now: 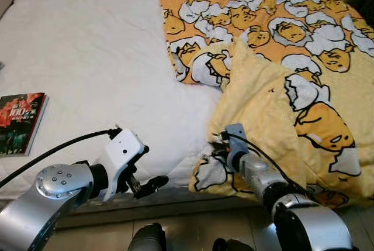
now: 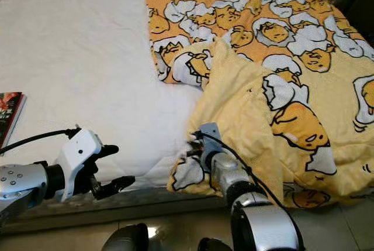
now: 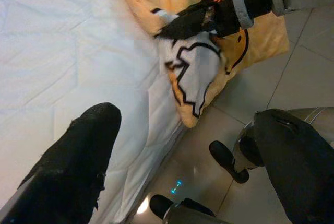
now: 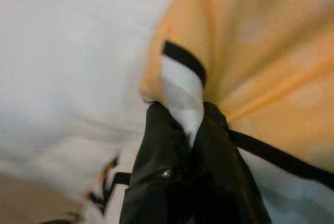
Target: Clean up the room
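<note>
The left fingers [image 1: 149, 184] stand apart with nothing between them, hovering just off the near edge of the bed [image 1: 93, 58], above the floor [image 3: 250, 104]. Further left on the white sheet lies a book [image 1: 20, 123], well apart from both arms. To the right, the right fingers [image 4: 177, 145] are clamped together on a fold at the blanket's corner; the right wrist view shows white-and-yellow cloth pinched between the black pads.

The blanket [image 1: 280, 40] is yellow with an egg-cartoon print and covers the right half of the bed. Its near left corner is folded back on itself and droops over the near edge, where the right arm holds it. Its long axis runs from that near edge away toward the head of the bed.

What the next move likely turns on: the bare sheet lies to the left of the held corner, so spreading the blanket means drawing the corner leftward along the near edge. The left fingers are near that corner, on its left, and open, so they could take a second hold on the hem.
</note>
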Motion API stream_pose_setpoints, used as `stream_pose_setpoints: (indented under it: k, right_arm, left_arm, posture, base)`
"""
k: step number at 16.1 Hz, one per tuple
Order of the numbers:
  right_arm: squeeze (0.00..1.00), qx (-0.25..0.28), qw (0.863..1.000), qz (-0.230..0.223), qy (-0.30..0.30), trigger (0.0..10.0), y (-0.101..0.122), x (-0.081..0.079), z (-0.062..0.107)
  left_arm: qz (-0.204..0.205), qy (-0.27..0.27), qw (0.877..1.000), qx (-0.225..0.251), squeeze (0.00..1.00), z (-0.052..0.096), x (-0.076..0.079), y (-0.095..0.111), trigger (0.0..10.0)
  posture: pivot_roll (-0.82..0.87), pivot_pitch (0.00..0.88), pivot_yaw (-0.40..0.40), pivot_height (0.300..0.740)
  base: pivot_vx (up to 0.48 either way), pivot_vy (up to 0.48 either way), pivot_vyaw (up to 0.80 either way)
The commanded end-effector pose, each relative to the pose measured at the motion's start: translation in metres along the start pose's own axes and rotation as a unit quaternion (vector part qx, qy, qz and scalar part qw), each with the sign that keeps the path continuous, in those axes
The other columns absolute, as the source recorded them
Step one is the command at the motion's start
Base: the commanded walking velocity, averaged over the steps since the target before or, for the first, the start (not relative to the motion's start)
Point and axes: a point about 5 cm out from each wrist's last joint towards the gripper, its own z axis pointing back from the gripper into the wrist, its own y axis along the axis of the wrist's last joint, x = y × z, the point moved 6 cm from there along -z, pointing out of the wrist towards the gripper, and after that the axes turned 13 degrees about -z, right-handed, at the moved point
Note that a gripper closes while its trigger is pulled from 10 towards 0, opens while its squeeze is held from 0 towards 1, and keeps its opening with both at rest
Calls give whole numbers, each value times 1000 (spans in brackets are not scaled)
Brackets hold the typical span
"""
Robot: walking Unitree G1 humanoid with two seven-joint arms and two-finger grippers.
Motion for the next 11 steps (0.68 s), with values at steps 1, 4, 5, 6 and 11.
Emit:
stream_pose_setpoints:
  k: [1, 4, 5, 6, 11]
  right_arm:
    - [0, -21, 996, 23, 83, 0, -13, -25, 0]
    - [0, -172, 909, 219, 310, 0, -104, -65, 43]
    - [0, -201, 880, 277, 330, 0, -127, -60, 58]
    - [0, -215, 868, 292, 339, 0, -143, -54, 70]
    - [0, -188, 893, 292, 286, 10000, -142, -43, 71]
  left_arm:
    - [-2, -1, 1000, -1, 0, -1, 2, -1, 10000]
    - [-4, -3, 1000, 0, 0, 0, 2, 0, 10000]
    - [-5, -4, 1000, 1, 0, 0, 3, 1, 10000]
    - [-6, -6, 1000, 2, 0, -1, 3, 2, 10000]
    - [-10, -11, 1000, 4, 0, -3, 3, 3, 10000]
  posture:
    - [303, 120, -5, 740]
    - [306, 117, -1, 740]
    - [307, 116, 2, 740]
    - [307, 116, 2, 740]
    - [308, 114, 15, 740]
  base:
    - [0, 0, 0]
    - [0, 0, 0]
    - [0, 0, 0]
    - [0, 0, 0]
    - [0, 0, 0]
